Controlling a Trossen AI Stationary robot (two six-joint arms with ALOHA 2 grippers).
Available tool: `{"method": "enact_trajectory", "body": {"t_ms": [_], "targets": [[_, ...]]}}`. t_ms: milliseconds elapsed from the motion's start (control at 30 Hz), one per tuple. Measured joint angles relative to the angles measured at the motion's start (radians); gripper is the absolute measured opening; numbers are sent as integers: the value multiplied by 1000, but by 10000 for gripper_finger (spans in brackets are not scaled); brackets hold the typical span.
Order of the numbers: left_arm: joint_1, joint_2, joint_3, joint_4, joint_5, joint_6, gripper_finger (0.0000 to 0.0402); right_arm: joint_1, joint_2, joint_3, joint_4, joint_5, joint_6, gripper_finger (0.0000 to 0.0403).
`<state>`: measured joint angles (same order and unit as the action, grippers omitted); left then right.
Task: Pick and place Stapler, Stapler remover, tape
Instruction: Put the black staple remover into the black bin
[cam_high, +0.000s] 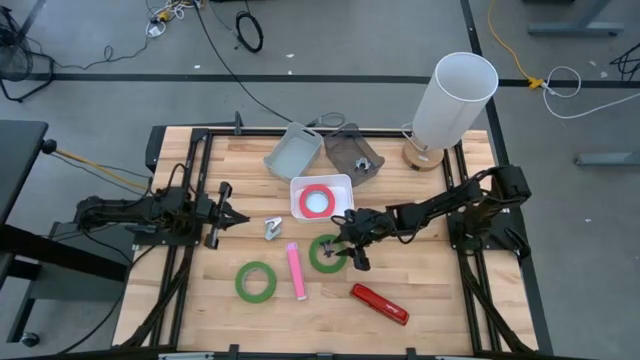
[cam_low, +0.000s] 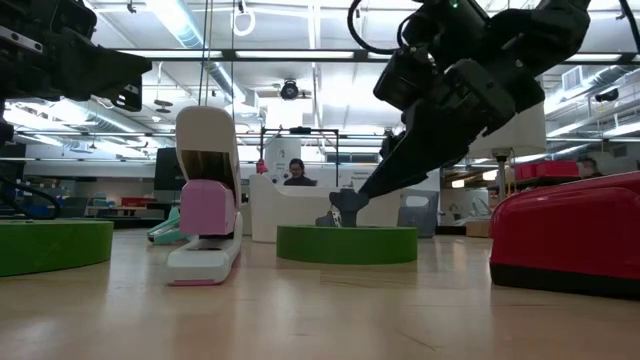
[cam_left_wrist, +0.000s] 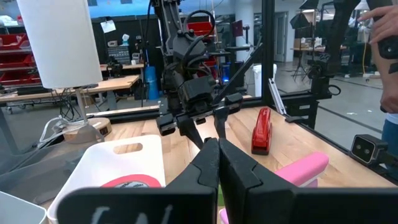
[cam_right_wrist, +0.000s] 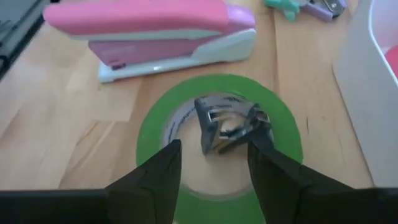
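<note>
A green tape roll (cam_high: 316, 262) lies flat on the wooden table, and a small grey metal piece (cam_right_wrist: 231, 128) lies in its open centre. My right gripper (cam_right_wrist: 214, 163) hangs open just above this roll's (cam_right_wrist: 155, 124) near side, slanting down, one finger to each side of the metal piece. A second green roll (cam_high: 256, 282) lies to the left. The red roll (cam_high: 318, 200) lies in a white bin (cam_high: 300, 184). A pink stapler (cam_high: 296, 271) lies between the green rolls, a red stapler (cam_high: 380, 304) near the front edge, a staple remover (cam_high: 273, 229) farther back. My left gripper (cam_high: 225, 205) waits shut at the left.
A grey bin (cam_high: 293, 152) and a darker bin (cam_high: 350, 152) stand at the back, beside a white lamp (cam_high: 450, 100) at the back right. Black frame rails (cam_high: 470, 290) run along the table's sides. Bare wood lies between the red stapler and the right rail.
</note>
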<state>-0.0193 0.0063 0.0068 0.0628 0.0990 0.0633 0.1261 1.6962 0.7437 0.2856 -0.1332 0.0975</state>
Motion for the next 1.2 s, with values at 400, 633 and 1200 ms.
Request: {"method": "enact_trajectory", "body": {"t_ms": [400,633,1200], "targets": [[0,0,0,0,0,0,7,0,0,0,13,-6,157,185],[0,0,0,0,0,0,7,2,39,0,46,11,160,185],[0,0,0,0,0,0,7,13,74,0,106,12,180,185]]}}
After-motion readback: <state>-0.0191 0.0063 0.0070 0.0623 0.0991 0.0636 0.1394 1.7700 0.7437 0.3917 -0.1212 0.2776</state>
